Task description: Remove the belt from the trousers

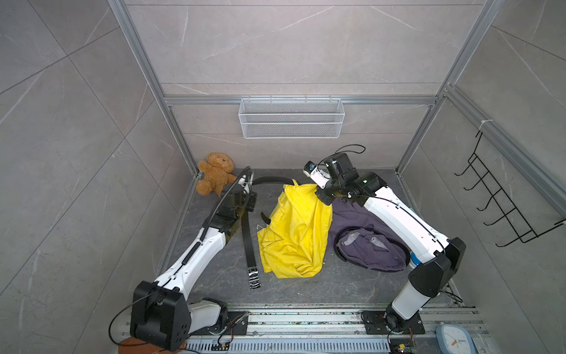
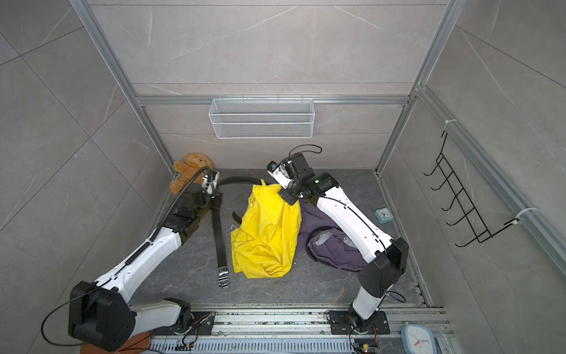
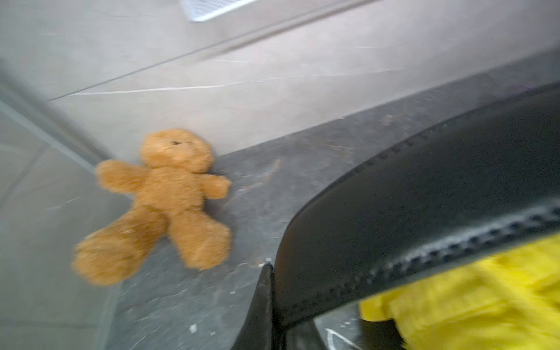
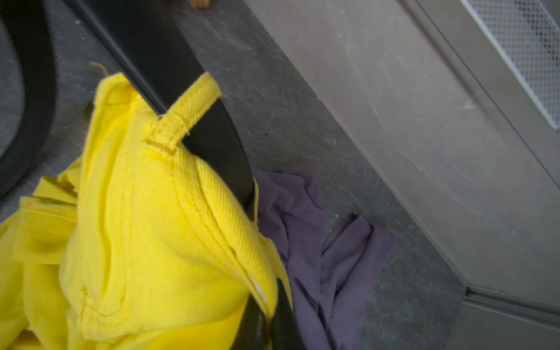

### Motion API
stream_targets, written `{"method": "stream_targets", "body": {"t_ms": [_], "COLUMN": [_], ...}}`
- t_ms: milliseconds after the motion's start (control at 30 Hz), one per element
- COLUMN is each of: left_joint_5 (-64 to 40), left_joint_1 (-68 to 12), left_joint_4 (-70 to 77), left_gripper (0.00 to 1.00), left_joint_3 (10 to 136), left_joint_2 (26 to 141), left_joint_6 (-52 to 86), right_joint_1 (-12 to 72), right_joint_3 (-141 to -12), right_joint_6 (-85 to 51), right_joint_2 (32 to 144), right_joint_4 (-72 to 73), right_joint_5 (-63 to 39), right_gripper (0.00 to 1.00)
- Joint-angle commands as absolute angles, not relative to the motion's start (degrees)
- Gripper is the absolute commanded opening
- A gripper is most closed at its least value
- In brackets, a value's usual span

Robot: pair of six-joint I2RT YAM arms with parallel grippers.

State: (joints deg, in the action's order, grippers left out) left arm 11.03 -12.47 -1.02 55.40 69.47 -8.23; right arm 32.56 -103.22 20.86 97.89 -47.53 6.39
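The left gripper (image 1: 246, 183) is clamped on the black belt (image 1: 249, 245) beside the yellow trousers (image 1: 294, 233); the right gripper (image 1: 318, 190) pinches their waistband (image 4: 212, 194). The belt runs through one belt loop (image 4: 188, 112), with its buckle (image 1: 254, 277) lying beside the trousers. Risk — the loop may snag and drag the trousers, or the strap may slip. Count: one purple garment (image 1: 370, 248), one teddy bear (image 1: 214, 174).

Bystanders on and around the counter (image 1: 306, 291)
A brown teddy bear (image 1: 216, 173) lies in the far corner; a crumpled purple garment (image 1: 370, 248) lies nearby; a white wire basket (image 1: 291, 118) and a black hook rack (image 1: 502, 199) hang on the walls.
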Motion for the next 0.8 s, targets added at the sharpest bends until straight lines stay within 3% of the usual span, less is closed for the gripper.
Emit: {"method": "stream_targets", "body": {"t_ms": [0, 500, 767], "left_joint_5": [14.81, 25.13, 28.6], "left_joint_1": [-3.35, 16.11, 19.95], "left_joint_4": [-3.53, -4.19, -5.26], "left_gripper": [0.0, 0.0, 0.0], "left_joint_3": [58.69, 65.43, 71.51], "left_joint_2": [64.65, 58.55, 57.53], "left_joint_6": [-4.77, -4.39, -5.35], "right_joint_1": [29.04, 19.03, 16.46], "right_joint_3": [-102.31, -99.58, -98.43], "right_joint_6": [17.32, 13.92, 13.33], "right_joint_2": [99.57, 101.18, 103.37], "right_joint_4": [-46.16, -47.6, -48.15], "right_joint_5": [10.11, 10.83, 12.56], "right_gripper": [0.0, 0.0, 0.0]}}
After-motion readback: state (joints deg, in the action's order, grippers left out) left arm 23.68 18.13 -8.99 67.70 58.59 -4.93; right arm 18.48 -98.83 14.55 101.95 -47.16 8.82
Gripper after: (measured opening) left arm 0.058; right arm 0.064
